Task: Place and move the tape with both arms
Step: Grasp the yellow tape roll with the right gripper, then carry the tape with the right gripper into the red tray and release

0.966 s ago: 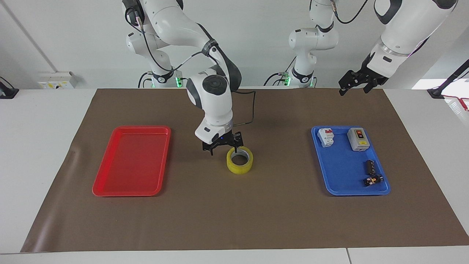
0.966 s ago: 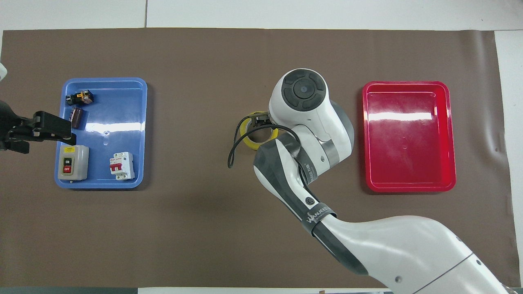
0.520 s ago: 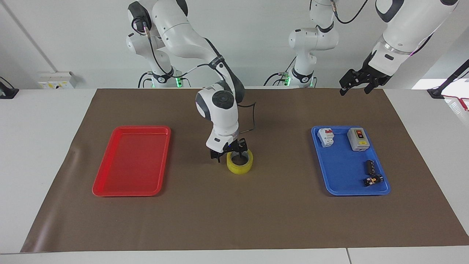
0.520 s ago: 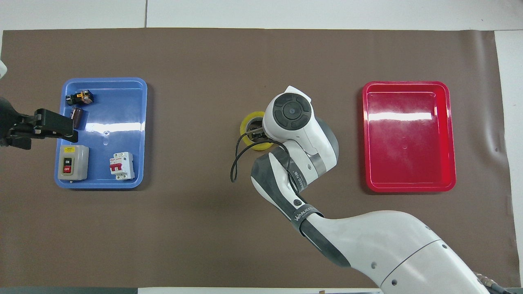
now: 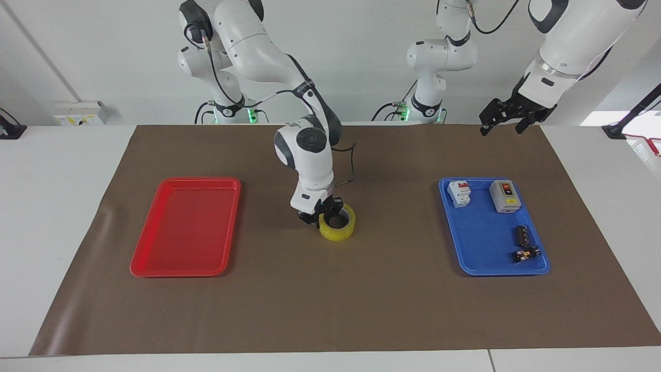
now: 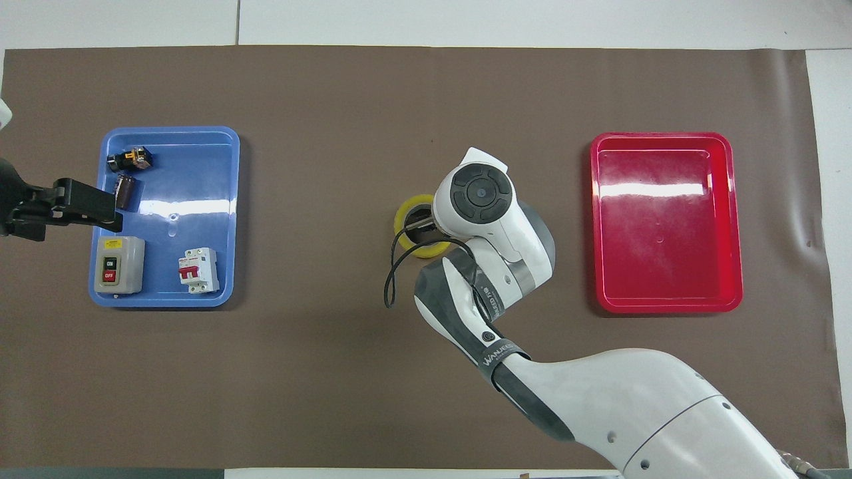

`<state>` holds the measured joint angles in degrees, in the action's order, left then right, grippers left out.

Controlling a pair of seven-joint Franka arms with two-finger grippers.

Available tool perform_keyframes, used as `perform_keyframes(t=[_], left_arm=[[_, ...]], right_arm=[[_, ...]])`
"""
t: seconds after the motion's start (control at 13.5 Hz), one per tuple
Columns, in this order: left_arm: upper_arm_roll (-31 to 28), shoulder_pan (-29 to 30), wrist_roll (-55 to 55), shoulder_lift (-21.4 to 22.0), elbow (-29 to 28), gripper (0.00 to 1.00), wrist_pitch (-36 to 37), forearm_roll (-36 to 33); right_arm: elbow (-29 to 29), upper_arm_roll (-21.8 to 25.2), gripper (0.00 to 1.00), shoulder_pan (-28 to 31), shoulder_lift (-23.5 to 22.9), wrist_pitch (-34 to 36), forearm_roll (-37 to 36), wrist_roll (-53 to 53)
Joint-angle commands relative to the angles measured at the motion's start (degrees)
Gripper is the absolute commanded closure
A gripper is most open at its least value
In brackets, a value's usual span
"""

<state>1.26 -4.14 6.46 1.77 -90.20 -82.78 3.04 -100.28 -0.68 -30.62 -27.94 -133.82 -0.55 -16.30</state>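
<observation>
The yellow tape [image 5: 338, 232] lies flat on the brown mat [image 5: 330, 310] at the middle of the table, between the two trays. My right gripper [image 5: 321, 217] is down on it, with one finger inside the ring and one outside, shut on the ring's wall at the right arm's end. In the overhead view the right wrist covers only the right part of the tape [image 6: 404, 216], and the right gripper is hidden there. My left gripper [image 5: 501, 126] is open and empty. It waits up in the air over the blue tray's edge [image 6: 110, 216].
A red tray [image 5: 186, 227] lies empty toward the right arm's end [image 6: 665, 226]. A blue tray [image 5: 485, 243] toward the left arm's end [image 6: 180, 199] holds a white breaker [image 5: 459, 193], a grey switch box [image 5: 504, 196] and two small dark parts [image 5: 521, 235]. Two slimmer arms stand at the table's edge nearest the robots.
My right gripper came down onto the tape and closed on its wall. The tape shifted slightly nearer to the robots. The left arm barely moved.
</observation>
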Motion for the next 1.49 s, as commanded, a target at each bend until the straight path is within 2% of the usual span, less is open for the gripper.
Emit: perform_keyframes(t=[0.0, 0.15, 0.22, 0.37, 0.52, 0.67, 0.97, 1.11, 1.41], left_arm=[[1.11, 1.50, -1.36, -0.01, 0.12, 0.00, -0.45, -1.28], [1.03, 1.41, -1.36, 0.34, -0.85, 0.00, -0.36, -1.28], [1.02, 1.33, -1.27, 0.34, -0.76, 0.00, -0.36, -1.28], [1.20, 1.67, -0.92, 0.69, -1.11, 0.00, -0.62, -1.28], [1.29, 2.29, -1.53, 1.22, -1.47, 0.00, -0.89, -1.28], [1.46, 2.55, -1.62, 1.57, -1.90, 0.00, -0.36, -1.28], [1.73, 3.00, -1.80, 1.57, -2.08, 0.00, -0.45, -1.63], [1.64, 2.91, -1.80, 1.48, -1.99, 0.00, -0.27, -1.81], [1.64, 2.82, -1.62, 1.48, -2.17, 0.00, -0.71, -2.69]], right_arm=[[4.80, 0.59, 1.00, 1.17, 1.04, 8.27, -0.60, -0.22], [9.65, 0.68, 1.00, 5.10, 1.30, 16.10, -1.55, 0.38], [9.23, 0.51, 1.00, 7.30, 3.22, 18.31, -2.78, 1.17], [7.83, 0.59, 1.00, 11.17, 7.18, 23.49, -3.58, 9.22], [3.10, 0.59, 1.00, 17.31, 11.92, 24.75, -3.58, 19.06], [-0.51, 0.59, 1.00, 23.12, 13.43, 23.09, -3.58, 29.26], [-13.07, 0.50, 1.00, 32.00, 16.50, 8.53, -3.58, 42.37], [-16.68, 0.50, 1.00, 34.38, 17.12, 3.85, -3.50, 46.95], [-22.67, 0.50, 1.00, 36.77, 18.62, -2.49, -3.41, 49.35]])
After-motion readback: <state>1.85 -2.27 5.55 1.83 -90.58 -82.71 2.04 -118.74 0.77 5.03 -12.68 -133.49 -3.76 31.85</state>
